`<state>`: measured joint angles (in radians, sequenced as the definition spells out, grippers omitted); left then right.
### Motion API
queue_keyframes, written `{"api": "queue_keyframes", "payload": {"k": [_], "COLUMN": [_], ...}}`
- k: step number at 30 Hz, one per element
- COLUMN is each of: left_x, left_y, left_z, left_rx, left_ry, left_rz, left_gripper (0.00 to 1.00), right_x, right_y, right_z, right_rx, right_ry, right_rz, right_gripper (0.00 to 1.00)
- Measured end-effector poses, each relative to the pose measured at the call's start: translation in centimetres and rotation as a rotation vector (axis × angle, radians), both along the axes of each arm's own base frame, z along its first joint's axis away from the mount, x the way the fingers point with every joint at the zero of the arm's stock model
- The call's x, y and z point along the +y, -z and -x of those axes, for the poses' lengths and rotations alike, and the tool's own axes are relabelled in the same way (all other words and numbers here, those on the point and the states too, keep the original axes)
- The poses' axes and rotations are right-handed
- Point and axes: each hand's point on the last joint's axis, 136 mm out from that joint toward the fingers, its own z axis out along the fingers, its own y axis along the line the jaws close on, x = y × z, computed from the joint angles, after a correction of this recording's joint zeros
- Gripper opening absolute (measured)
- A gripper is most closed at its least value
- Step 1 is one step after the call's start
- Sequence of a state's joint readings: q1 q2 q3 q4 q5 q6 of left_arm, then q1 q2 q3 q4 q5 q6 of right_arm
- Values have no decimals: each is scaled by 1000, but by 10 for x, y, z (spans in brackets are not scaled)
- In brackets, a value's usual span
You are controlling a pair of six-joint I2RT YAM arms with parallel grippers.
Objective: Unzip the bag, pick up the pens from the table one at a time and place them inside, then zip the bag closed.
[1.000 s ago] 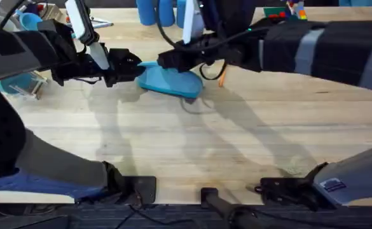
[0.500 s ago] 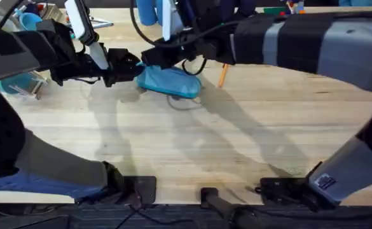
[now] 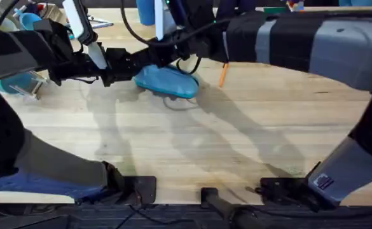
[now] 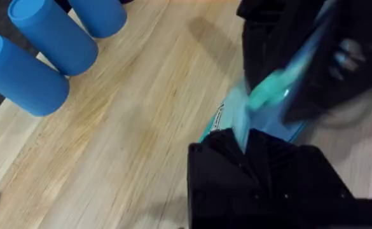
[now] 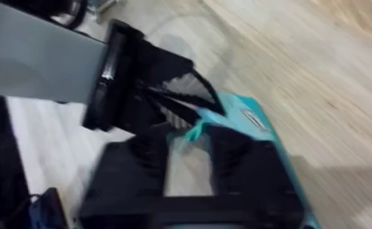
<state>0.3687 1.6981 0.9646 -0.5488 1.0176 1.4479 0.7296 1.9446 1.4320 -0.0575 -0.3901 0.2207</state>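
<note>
While the soft, light blue bag [image 3: 166,81] lies on the pale wooden table [image 3: 192,137], the left gripper [image 3: 133,63] pinches its left end with narrow jaws. The right gripper [image 3: 163,54] sits above the bag's top edge, its grip unclear. A slim orange pen [image 3: 222,74] lies just right of the bag.

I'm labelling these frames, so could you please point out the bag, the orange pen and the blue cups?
bag [image 3: 166,81]: overhead view, middle of its blue fabric body.
orange pen [image 3: 222,75]: overhead view, mid-shaft, right of the bag.
blue cups [image 4: 49,38]: left wrist view, side of the middle cup.
</note>
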Motion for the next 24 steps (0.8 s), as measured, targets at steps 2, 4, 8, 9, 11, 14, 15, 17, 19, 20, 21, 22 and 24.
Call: {"api": "queue_keyframes", "payload": {"k": [2, 4, 8, 9, 11, 14, 15, 17, 19, 20, 21, 22, 24], "left_x": [-2, -2, -2, -2, -2, -2, -2, -2, -2, -2, -2, -2, -2], "left_y": [0, 0, 0, 0, 0, 0, 0, 0, 0, 0, 0, 0, 0], "left_z": [0, 0, 0, 0, 0, 0, 0, 0, 0, 0, 0, 0, 0], "left_rx": [0, 0, 0, 0, 0, 0, 0, 0, 0, 0, 0, 0, 0], "left_ry": [6, 7, 7, 7, 7, 7, 7, 7, 7, 7, 7, 7, 7], "left_rz": [1, 1, 1, 1, 1, 1, 1, 1, 1, 1, 1, 1, 1], "left_gripper": [42, 42, 42, 42, 42, 42, 42, 42, 42, 42, 42, 42, 42], "right_x": [4, 3, -17, -23, -36, -55, -61, -70, -78, -80, -82, -84, -86], "right_y": [-8, -14, -24, -29, -41, -60, -66, -76, -81, -82, -82, -81, -78], "right_z": [2, 3, -3, -8, -18, -31, -35, -40, -43, -43, -44, -44, -43], "right_rx": [1, 9, 26, 22, 6, -23, -33, -46, -51, -50, -47, -42, -30], "right_ry": [-16, -24, 4, 20, 50, 94, 107, 127, 142, 148, 151, 154, 157], "right_rz": [-6, -5, 6, 2, -10, -33, -40, -49, -52, -51, -49, -45, -36], "right_gripper": [563, 855, 995, 995, 995, 995, 995, 995, 995, 995, 995, 996, 995]}}
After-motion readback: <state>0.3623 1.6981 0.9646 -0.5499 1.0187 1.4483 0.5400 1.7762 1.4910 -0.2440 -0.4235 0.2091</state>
